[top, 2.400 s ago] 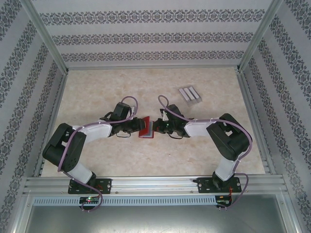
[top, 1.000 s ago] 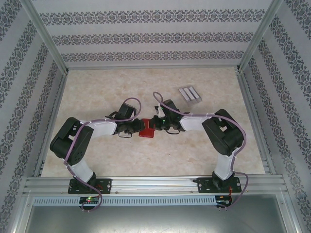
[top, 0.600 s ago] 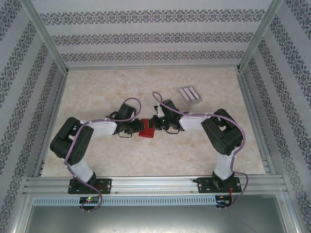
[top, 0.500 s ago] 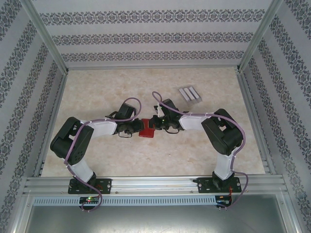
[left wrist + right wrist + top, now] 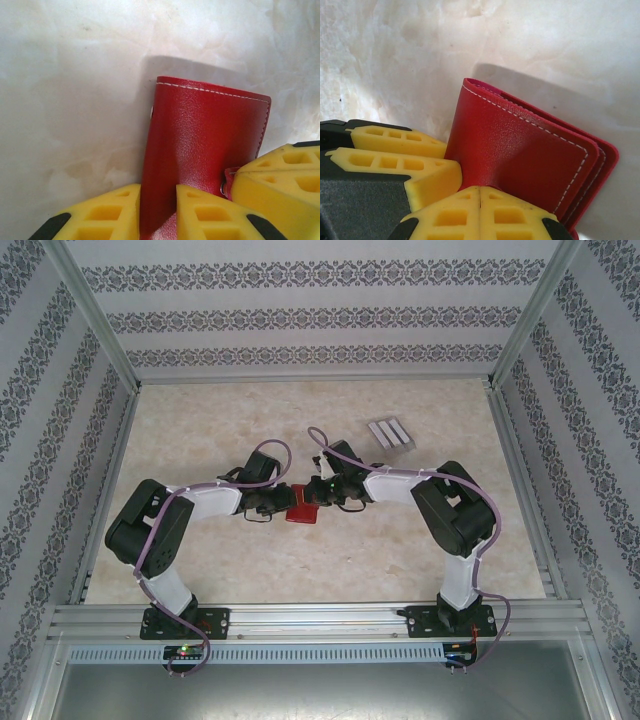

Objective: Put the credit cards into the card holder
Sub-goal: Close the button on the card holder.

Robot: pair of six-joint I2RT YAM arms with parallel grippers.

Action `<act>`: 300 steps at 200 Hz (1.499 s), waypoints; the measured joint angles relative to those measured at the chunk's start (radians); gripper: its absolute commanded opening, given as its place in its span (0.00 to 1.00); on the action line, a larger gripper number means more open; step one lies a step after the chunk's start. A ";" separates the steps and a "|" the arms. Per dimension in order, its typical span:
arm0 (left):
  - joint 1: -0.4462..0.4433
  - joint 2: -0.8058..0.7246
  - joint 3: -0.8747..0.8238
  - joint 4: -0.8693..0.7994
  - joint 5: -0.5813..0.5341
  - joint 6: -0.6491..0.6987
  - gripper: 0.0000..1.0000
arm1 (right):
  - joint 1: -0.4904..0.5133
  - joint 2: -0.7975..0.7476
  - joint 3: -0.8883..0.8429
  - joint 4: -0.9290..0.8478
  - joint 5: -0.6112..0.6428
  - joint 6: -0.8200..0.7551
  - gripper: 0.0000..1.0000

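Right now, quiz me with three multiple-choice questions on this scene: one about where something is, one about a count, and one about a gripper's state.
1. Where do the credit cards lie?
A) on the table, beyond and to the right of the card holder
B) inside the card holder
C) stacked at the near edge

2. How many grey strips are on the rack?
A) two
B) three
C) five

3. The right gripper is:
A) open above the cards
B) holding a card
C) shut on the card holder

Answers:
1 B, they are already in the holder, which is being closed.
2 B, three grey strips lie side by side.
3 C, its fingers meet, pinching red leather.
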 measured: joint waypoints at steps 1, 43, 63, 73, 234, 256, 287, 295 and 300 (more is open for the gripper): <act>0.000 0.000 0.000 0.000 0.000 0.000 0.22 | 0.000 0.000 0.000 0.000 0.000 0.000 0.02; 0.002 0.001 0.000 0.000 0.004 0.000 0.22 | 0.004 -0.001 -0.018 0.020 0.006 -0.018 0.02; 0.007 0.003 0.000 0.000 0.013 0.000 0.22 | 0.016 -0.008 -0.029 0.034 0.040 -0.027 0.02; 0.008 0.004 0.000 0.000 0.015 0.000 0.22 | 0.025 -0.012 -0.035 0.041 0.061 -0.033 0.02; 0.014 -0.402 0.234 -0.393 -0.283 0.109 0.70 | 0.051 -0.458 -0.120 0.039 0.349 -0.244 0.54; 0.014 -0.541 0.222 -0.411 -0.431 0.153 0.99 | 0.045 -0.624 -0.214 0.066 0.466 -0.297 0.98; 0.014 -0.697 0.153 -0.410 -0.602 0.245 1.00 | 0.006 -0.831 -0.355 0.111 0.636 -0.351 0.98; 0.014 -0.721 0.129 -0.401 -0.653 0.274 1.00 | -0.010 -0.874 -0.397 0.127 0.675 -0.357 0.98; 0.014 -0.735 0.113 -0.395 -0.679 0.293 1.00 | -0.021 -0.899 -0.420 0.132 0.699 -0.359 0.98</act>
